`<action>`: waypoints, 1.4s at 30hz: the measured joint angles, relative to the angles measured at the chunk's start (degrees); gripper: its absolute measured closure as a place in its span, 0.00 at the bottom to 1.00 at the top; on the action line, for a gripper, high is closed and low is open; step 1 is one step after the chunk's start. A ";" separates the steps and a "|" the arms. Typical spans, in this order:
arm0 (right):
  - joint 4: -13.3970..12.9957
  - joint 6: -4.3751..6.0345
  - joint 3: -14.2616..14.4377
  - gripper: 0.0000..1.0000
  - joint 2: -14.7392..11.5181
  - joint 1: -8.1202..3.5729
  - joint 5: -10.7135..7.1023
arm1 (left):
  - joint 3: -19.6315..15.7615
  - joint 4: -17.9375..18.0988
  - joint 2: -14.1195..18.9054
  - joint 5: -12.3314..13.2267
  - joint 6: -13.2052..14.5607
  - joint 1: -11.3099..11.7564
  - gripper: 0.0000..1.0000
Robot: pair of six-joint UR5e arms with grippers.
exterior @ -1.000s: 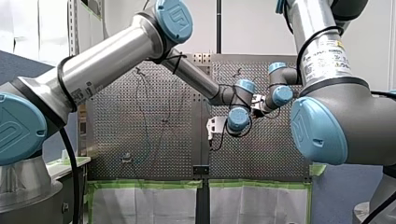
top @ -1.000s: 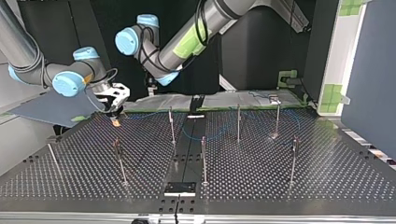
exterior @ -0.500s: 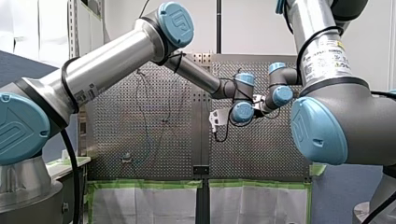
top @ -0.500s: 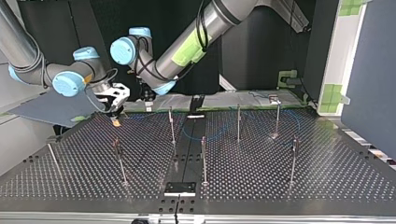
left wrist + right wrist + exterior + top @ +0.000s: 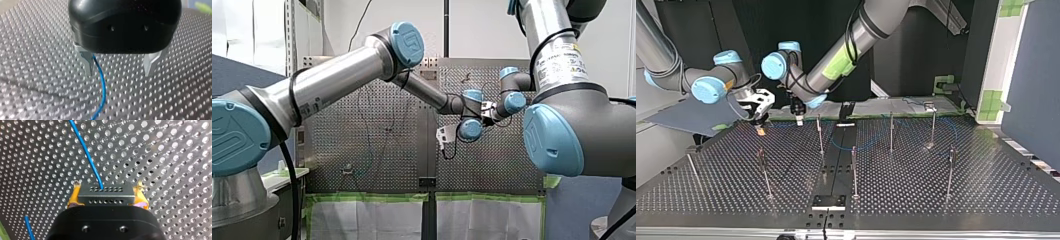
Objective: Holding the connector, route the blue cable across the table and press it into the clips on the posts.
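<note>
The perforated table (image 5: 916, 192) carries several thin upright posts (image 5: 854, 170), spread over its width. My left arm (image 5: 342, 75) and my right arm (image 5: 557, 60) both reach to the table's edge on the arms' side, toward the corner at the top view's left.

The blue cable (image 5: 863, 148) lies in loose curves on the table among the posts near the arms' side. Whether it sits in any clip cannot be made out.

My right pincer (image 5: 759, 118) hangs low over that corner, clenched on the connector (image 5: 760, 131). In the right wrist view its yellow pads (image 5: 72, 197) press on both ends of the grey connector (image 5: 106, 195), and the cable (image 5: 86, 152) leaves the connector's middle and runs away over the holes.

My left pincer (image 5: 798, 114) stands just beside the right one, between it and the nearest post, pointing down at the table. In the left wrist view it (image 5: 118, 67) is released, its metal fingers (image 5: 86, 62) spread wide. The cable (image 5: 101, 82) passes between them, close against one finger and well apart from the other.
</note>
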 joint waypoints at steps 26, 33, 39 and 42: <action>-0.17 0.08 0.00 1.00 0.00 -0.11 -1.11 | 1.83 -1.13 -0.96 2.70 -1.31 2.63 0.39; -0.18 0.09 0.00 1.00 0.00 -0.11 -1.15 | 1.96 -1.94 -0.94 3.59 -1.53 1.94 0.99; -0.18 0.09 -0.01 1.00 -0.01 -0.11 -1.15 | 2.21 -3.24 -0.82 3.43 -2.15 1.25 0.99; -0.09 0.09 -0.07 1.00 -0.07 -0.16 -1.15 | 2.90 -4.40 -0.74 2.94 -2.95 1.09 0.99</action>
